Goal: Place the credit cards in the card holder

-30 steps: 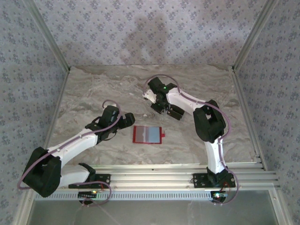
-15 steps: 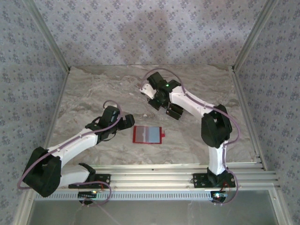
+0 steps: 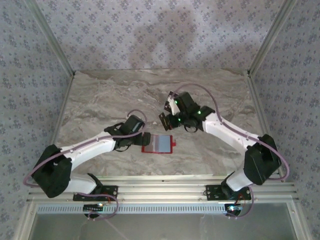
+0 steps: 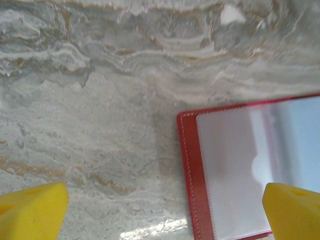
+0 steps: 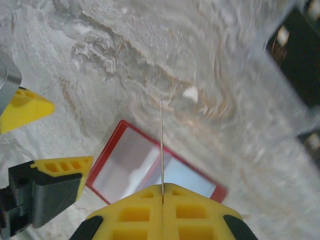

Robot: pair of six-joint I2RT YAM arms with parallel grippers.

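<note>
The card holder (image 3: 158, 143) lies open on the marble table, red-rimmed with a pale grey-blue inside (image 4: 240, 165). My right gripper (image 3: 169, 121) hangs just behind and above it, shut on a credit card. In the right wrist view that card shows edge-on as a thin pale line (image 5: 161, 145) rising from the closed yellow fingertips (image 5: 162, 192), over the card holder (image 5: 127, 160). My left gripper (image 3: 145, 139) stands open at the holder's left edge. Its yellow fingers (image 4: 30, 215) straddle the red stitched border (image 4: 187, 165), with nothing between them.
The marble table (image 3: 100, 100) is walled by patterned panels on three sides, with an aluminium rail (image 3: 165, 187) at the near edge. A blurred dark shape (image 5: 295, 50) sits at the upper right of the right wrist view; I cannot tell what it is.
The right arm has swung from the back of the table up to behind and above the card holder, gripper still shut. The left gripper has slid right to the holder's left edge.
</note>
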